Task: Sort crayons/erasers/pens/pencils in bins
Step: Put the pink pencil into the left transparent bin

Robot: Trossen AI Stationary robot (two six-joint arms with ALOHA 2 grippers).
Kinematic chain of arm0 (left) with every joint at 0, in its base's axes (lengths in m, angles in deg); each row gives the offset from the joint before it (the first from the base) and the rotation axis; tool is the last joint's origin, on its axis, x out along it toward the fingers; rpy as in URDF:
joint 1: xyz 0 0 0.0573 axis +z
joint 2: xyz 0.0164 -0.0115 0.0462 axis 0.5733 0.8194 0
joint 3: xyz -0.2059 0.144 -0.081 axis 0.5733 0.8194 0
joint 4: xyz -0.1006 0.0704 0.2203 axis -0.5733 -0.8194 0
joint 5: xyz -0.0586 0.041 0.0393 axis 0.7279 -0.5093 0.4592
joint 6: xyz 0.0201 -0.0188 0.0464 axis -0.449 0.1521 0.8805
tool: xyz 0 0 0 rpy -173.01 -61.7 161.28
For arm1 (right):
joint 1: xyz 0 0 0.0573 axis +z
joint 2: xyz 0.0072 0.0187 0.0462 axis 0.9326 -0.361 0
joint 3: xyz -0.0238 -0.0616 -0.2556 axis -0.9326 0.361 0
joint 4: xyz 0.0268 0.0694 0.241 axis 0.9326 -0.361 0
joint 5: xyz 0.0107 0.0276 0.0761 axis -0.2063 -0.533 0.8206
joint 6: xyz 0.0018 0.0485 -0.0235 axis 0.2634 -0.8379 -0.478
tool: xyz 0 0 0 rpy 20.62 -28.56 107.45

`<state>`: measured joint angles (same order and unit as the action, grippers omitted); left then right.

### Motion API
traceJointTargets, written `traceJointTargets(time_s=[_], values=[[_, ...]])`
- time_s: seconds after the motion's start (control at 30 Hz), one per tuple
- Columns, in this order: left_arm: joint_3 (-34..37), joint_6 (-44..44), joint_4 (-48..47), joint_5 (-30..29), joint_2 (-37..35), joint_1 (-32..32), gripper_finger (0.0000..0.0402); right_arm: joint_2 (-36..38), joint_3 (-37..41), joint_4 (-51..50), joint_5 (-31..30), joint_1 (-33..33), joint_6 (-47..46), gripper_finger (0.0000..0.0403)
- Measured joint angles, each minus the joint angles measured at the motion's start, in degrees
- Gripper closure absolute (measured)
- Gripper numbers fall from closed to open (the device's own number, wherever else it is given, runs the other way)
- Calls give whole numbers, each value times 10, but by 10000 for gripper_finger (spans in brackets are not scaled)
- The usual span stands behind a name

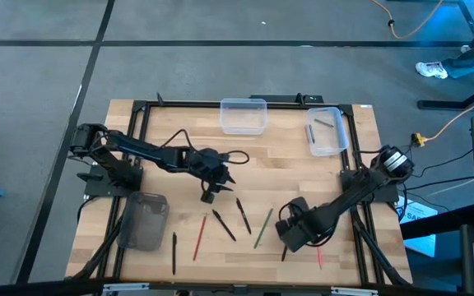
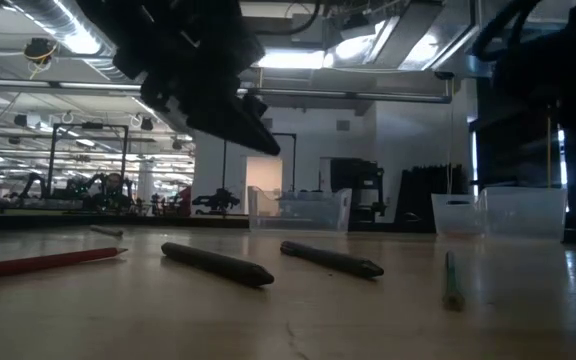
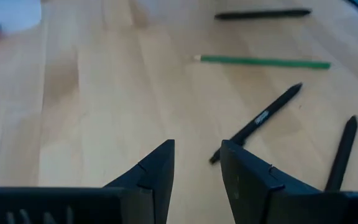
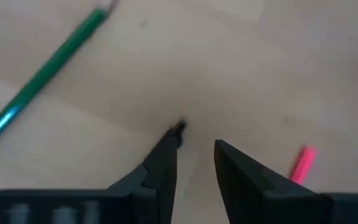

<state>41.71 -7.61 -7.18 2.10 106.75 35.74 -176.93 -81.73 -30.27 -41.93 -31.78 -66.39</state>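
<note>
The wooden table (image 1: 303, 177) fills the middle of the high view. Two clear bins sit along its upper edge, one at centre (image 1: 243, 116) and one to the upper right (image 1: 327, 131); the smoky grey bin (image 1: 145, 220) lies lower left. The left gripper (image 1: 210, 193) hovers mid-table, fingers parted and empty, above black pens (image 1: 243, 215). The right gripper (image 1: 290, 240), lower right, is spread and grasps nothing, between a green pencil (image 1: 262, 228) and a pink crayon (image 1: 318, 257)

I see free wood at table centre (image 1: 295, 168), pens (image 1: 243, 215) crowding lower middle, bins (image 1: 243, 116) blocking upper edge
</note>
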Motion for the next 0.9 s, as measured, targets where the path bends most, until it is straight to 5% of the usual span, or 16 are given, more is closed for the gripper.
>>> traceJointTargets(time_s=[0.23, 0.53, 0.9], values=[[0, -1, -39, -44, 0, -14, 278, -13, -8, -81, 164, 37, -75, 292], [0, -2, -51, -48, 0, -16, 278, -13, 10, -47, 155, 89, -178, 292], [0, -1, -59, -78, 0, -16, 278, -6, 113, 79, 141, 88, -161, 296]])
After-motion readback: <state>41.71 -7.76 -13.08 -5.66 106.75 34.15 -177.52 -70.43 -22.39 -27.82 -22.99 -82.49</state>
